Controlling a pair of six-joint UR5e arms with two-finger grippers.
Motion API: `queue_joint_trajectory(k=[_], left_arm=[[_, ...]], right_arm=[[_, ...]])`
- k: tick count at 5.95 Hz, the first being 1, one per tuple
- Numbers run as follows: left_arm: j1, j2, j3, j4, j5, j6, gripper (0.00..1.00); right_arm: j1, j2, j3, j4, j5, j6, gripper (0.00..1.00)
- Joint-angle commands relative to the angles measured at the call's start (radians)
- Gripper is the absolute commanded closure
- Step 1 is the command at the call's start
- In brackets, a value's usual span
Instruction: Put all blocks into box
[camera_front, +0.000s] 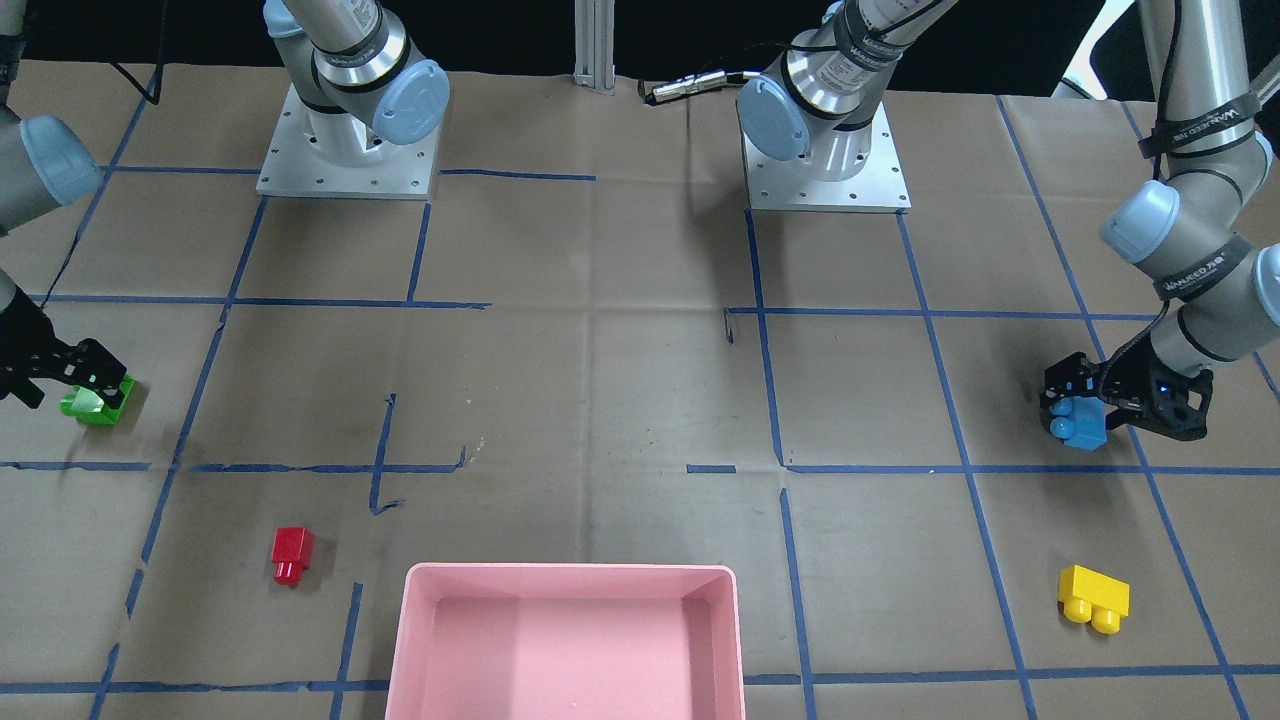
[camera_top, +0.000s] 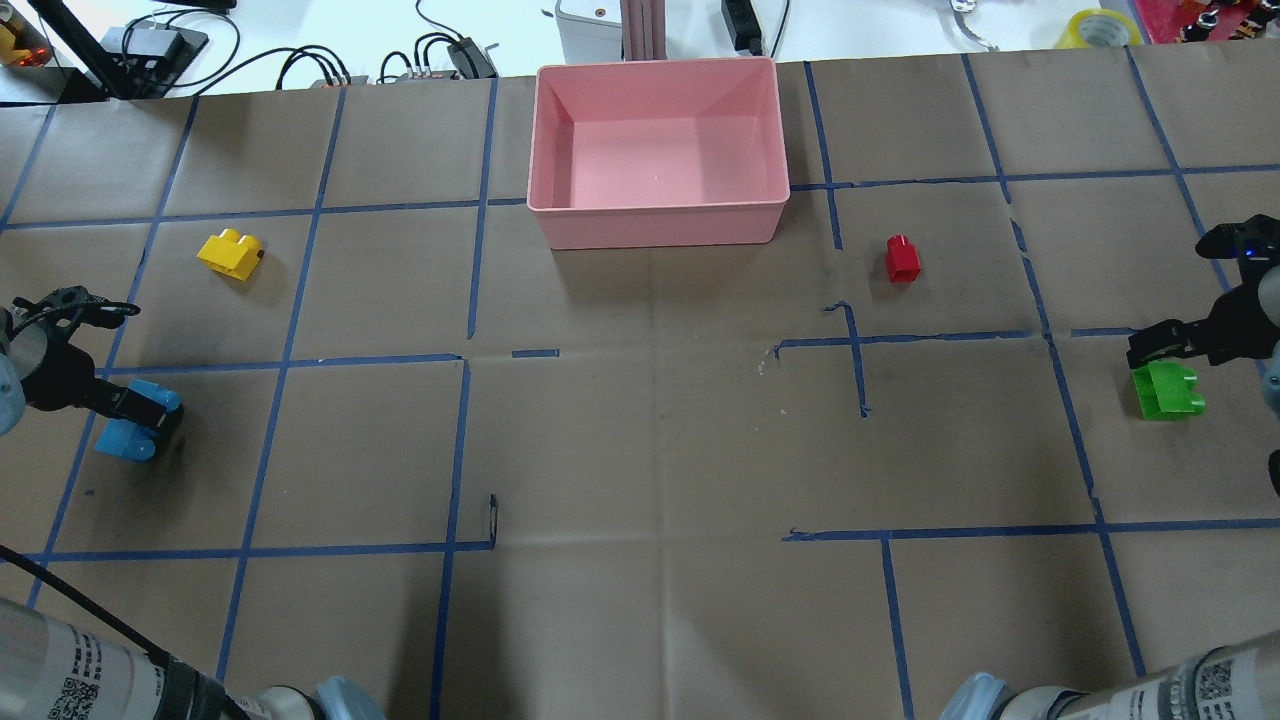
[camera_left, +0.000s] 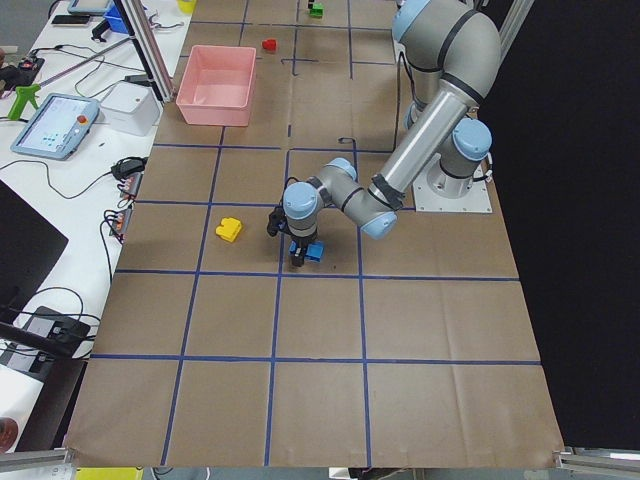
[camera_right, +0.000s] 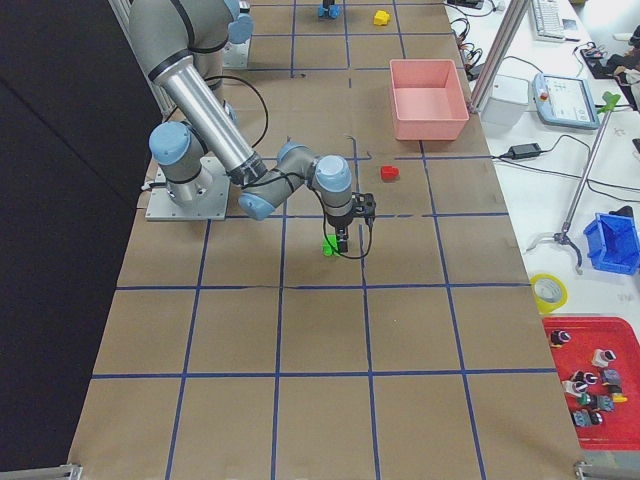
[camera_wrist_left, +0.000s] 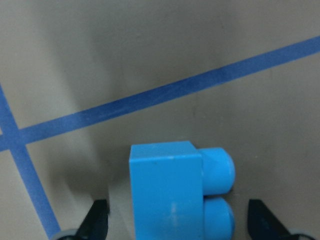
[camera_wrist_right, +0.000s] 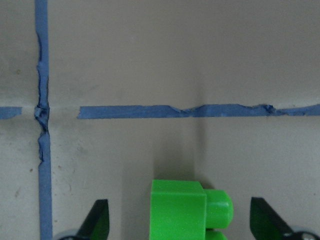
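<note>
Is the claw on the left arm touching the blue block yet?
Apart. The left wrist view shows the left gripper open, with a clear gap between each fingertip and the blue block.

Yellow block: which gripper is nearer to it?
Left. The left gripper is at the blue block, on the yellow block's side; the right gripper is at the green block, across the table.

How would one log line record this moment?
left jaws open astride blue block | right jaws open astride green block | red block, yellow block on table | box empty
</note>
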Motion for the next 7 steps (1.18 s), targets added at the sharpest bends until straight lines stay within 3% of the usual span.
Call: queue_joint_trajectory(k=[1,2,5,6,7], left_arm=[[-0.001,0.000,-0.001,0.000,-0.007,0.001,0.12],[-0.002,0.000,-0.001,0.000,-0.001,0.001,0.33],[-0.005,0.014,0.012,0.000,0.005,0.004,0.77],[-0.005,0.020,0.013,-0.001,0.005,0.004,0.92],[-0.005,0.020,0.013,-0.001,0.005,0.004,1.00]], right_arm=[[-0.023,0.003,0.024,-0.003,-0.003,-0.002,0.01],[-0.025,0.008,0.025,-0.003,-0.002,-0.002,0.02],[-0.025,0.031,0.028,-0.015,-0.006,-0.004,0.10],[-0.025,0.029,0.030,-0.013,-0.035,-0.010,0.19],[-0.025,0.029,0.030,-0.013,-0.045,-0.010,0.40]])
